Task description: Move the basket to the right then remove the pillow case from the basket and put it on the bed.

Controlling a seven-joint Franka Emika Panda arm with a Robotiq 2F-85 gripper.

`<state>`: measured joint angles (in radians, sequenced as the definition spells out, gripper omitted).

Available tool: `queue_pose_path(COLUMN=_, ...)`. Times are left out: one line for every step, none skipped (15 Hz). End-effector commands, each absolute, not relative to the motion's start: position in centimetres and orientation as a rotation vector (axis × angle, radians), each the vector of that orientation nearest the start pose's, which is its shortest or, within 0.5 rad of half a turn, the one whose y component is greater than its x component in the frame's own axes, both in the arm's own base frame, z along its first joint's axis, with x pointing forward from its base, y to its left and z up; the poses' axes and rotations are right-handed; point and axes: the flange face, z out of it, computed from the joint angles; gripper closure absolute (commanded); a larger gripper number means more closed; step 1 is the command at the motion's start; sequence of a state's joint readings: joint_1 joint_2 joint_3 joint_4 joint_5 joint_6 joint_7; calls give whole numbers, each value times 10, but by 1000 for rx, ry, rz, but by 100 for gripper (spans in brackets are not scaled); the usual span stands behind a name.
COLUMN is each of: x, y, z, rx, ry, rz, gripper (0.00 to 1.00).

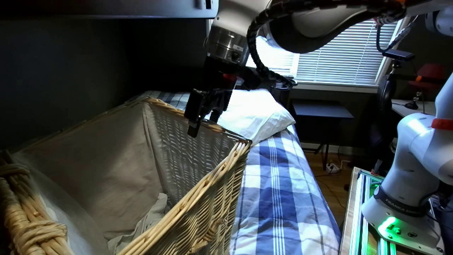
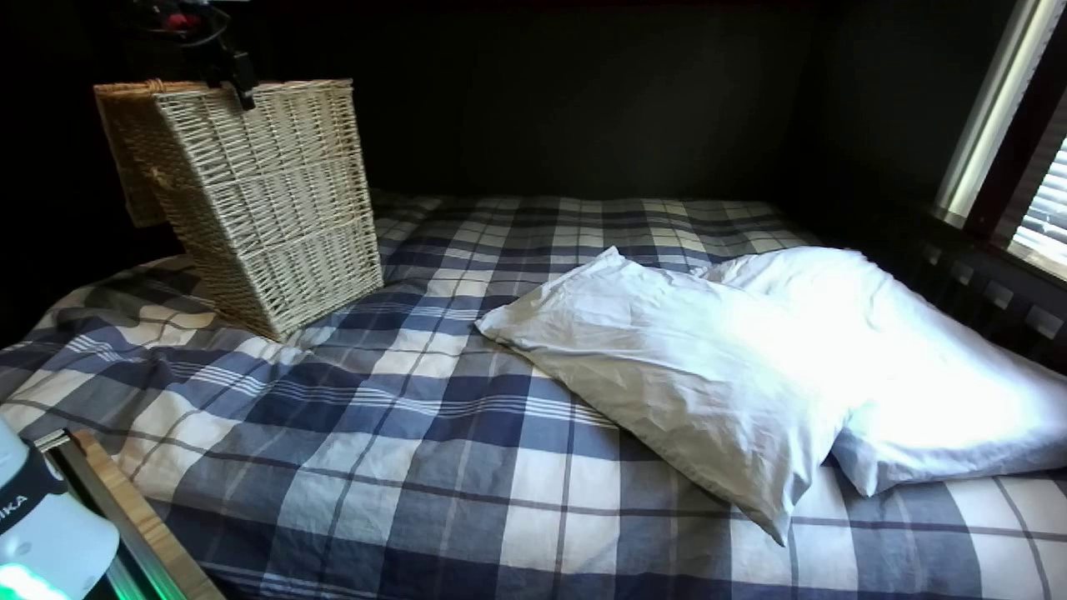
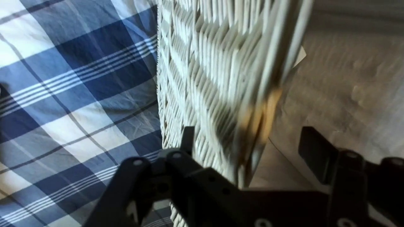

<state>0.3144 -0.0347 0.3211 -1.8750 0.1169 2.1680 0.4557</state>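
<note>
The tan wicker basket (image 1: 212,202) stands upright on the plaid bed (image 1: 274,177) and also shows in an exterior view (image 2: 275,192). Its far wall and rim fill the middle of the wrist view (image 3: 217,63). A crumpled grey cloth (image 1: 150,217), seemingly the pillow case, lies low inside the basket, partly hidden by the near wall. My gripper (image 1: 204,124) is at the basket's rim, its fingers spread. In the wrist view the gripper (image 3: 249,142) has one finger outside the wall and one over the pale interior. The rim lies between them with gaps.
White pillows (image 2: 658,358) lie on the bed on the window side of the basket; one also shows in an exterior view (image 1: 253,113). A dark wall runs behind the bed. An overhead bunk edge (image 1: 109,16) is above. The robot base (image 1: 403,219) stands beside the bed.
</note>
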Motion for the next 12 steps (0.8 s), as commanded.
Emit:
queue_pose_path(x=459, y=356, z=552, rx=-2913, ry=-131, rz=-263, gripper=47)
queue_pose_path(x=456, y=357, z=554, rx=-2927, ry=-131, rz=-258, gripper=56)
queue_pose_path(x=450, y=359, z=558, rx=-2944, ry=-134, rz=-249, gripper=62)
queue_pose_path(x=446, y=361, z=560, rx=-2957, ry=-139, rz=-235, gripper=69)
queue_pose_path(x=440, y=362, z=562, rx=-2976, ry=-137, rz=-214, gripper=78)
queue_pose_path(x=435, y=364, z=564, rx=-2992, ry=-130, rz=-178, gripper=85)
queue_pose_path(x=429, y=365, z=564, rx=-3008, ry=-127, rz=-137, gripper=93)
queue_pose_path(x=426, y=365, z=565, rx=-3024, ry=-123, rz=-112, gripper=99)
queue_pose_path(x=423, y=364, z=562, rx=-3041, ry=-114, rz=-89, gripper=98)
queue_pose_path(x=421, y=362, z=563, rx=-3057, ry=-111, rz=-78, gripper=96)
queue_pose_path(x=416, y=358, z=567, rx=-3076, ry=-100, rz=-87, gripper=97)
queue_pose_path(x=412, y=354, z=572, rx=-3086, ry=-85, rz=-95, gripper=95)
